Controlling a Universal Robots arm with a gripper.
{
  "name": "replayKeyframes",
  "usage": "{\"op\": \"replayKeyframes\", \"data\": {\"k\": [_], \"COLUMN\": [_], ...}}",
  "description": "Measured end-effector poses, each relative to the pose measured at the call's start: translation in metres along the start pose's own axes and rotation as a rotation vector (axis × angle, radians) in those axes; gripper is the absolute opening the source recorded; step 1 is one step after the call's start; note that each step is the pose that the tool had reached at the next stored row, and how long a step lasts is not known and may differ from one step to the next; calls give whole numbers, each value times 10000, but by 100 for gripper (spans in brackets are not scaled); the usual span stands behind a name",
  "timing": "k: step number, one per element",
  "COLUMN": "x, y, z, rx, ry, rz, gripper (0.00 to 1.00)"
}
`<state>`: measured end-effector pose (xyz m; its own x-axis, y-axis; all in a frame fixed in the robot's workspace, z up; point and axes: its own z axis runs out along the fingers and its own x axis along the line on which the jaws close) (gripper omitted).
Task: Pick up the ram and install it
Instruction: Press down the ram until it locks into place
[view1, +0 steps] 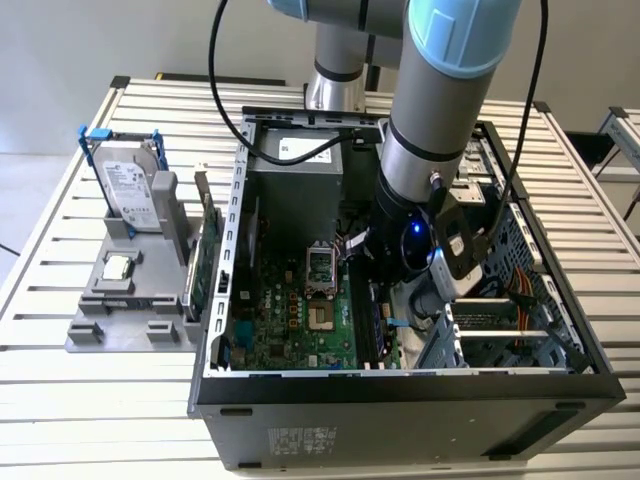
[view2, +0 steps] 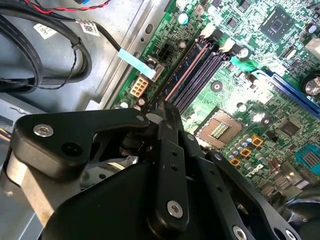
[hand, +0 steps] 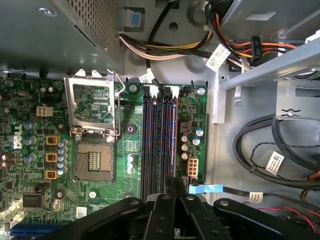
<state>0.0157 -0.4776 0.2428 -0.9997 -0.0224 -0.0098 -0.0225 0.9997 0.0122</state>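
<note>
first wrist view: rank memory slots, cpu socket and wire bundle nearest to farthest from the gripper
1. memory slots, directly ahead of the gripper
2. CPU socket, beside the slots on the board
3. wire bundle, beyond the slots' far end

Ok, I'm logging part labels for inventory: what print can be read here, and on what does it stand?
Hard drive label: print too small to read.
Power supply sticker: too small to read.
Case front print: blurred.
Cable tags: too small to read in both wrist views.
No text can be quoted with confidence.
</note>
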Motion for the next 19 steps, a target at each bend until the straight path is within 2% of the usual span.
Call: {"op": "replayKeyframes", "data": {"k": [15,16,19], "x": [0,0,0], "y": [0,0,0], "z": [0,-1,-1], "rx": [73,118,144], "ry": [2,3,3], "rz": [-1,-1,-2], "gripper": [0,0,0]}}
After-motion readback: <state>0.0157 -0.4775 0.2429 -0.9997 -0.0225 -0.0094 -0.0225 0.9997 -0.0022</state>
